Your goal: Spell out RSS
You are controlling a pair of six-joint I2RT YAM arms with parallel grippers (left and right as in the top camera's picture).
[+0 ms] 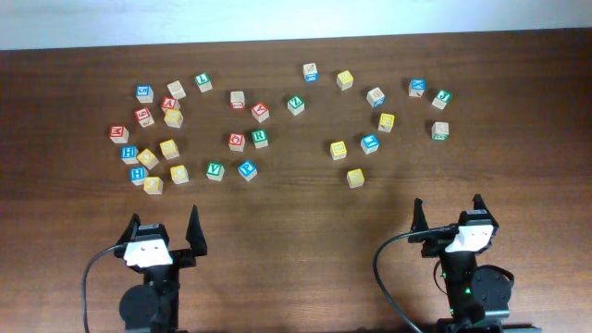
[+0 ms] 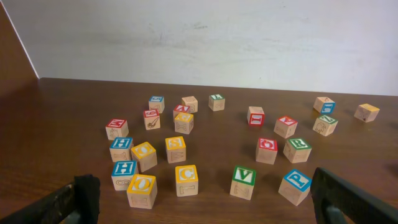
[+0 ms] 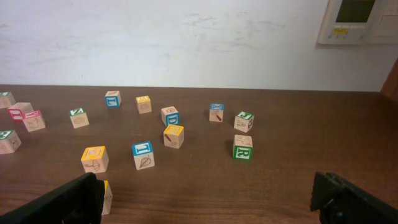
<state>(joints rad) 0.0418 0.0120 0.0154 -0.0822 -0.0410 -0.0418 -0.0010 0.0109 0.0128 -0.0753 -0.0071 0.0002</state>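
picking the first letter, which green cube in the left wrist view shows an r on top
The green cube right beside the red O cube; the nearer green one shows V.

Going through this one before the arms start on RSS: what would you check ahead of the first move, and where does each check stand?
1. Left gripper open and empty: ok.
2. Right gripper open and empty: ok.
3. Green R cube found, R facing up, standing free: ok.
4. Both S cubes picked out: cannot tell. One yellow cube looks like an S; a second is not readable.
5. Bare table between cubes and grippers to lay the word: ok.
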